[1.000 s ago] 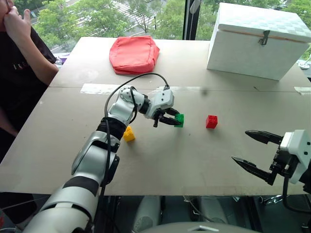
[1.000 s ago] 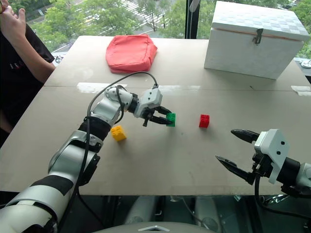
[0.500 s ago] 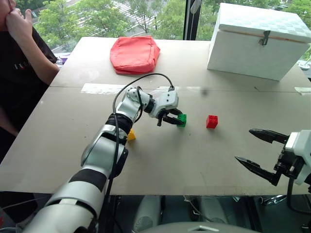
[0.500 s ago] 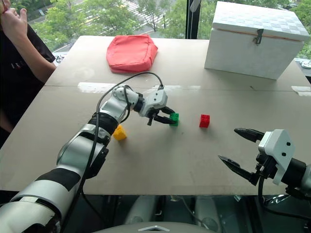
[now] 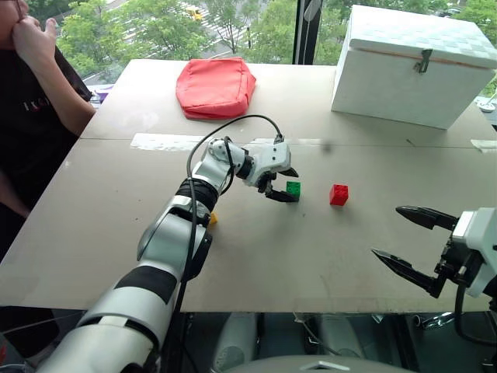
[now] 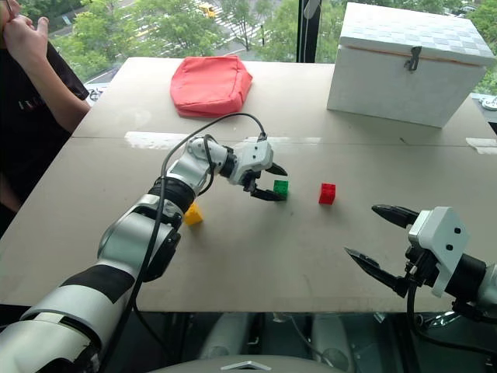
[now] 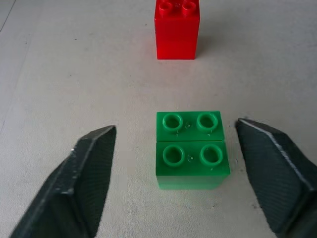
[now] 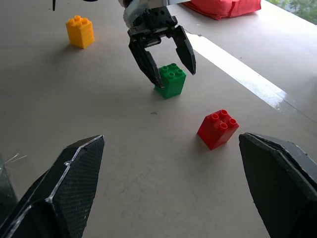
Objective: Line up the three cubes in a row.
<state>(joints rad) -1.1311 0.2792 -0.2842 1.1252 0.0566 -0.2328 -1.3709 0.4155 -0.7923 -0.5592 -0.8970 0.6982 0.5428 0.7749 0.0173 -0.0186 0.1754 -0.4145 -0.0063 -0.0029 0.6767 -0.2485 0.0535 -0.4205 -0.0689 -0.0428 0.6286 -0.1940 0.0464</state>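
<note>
The left gripper (image 7: pixel 172 163) stands spread wide around the green brick (image 7: pixel 191 148), fingers clear of both its sides, holding nothing. The red brick (image 5: pixel 338 194) sits at the green one's three o'clock, the yellow brick (image 6: pixel 192 214) near its eight o'clock. The right gripper (image 5: pixel 409 242) hangs open and empty over the table top.

Green cube (image 5: pixel 293 188) beside red cube (image 5: pixel 338 194); yellow cube (image 6: pixel 192 214) well apart.
</note>
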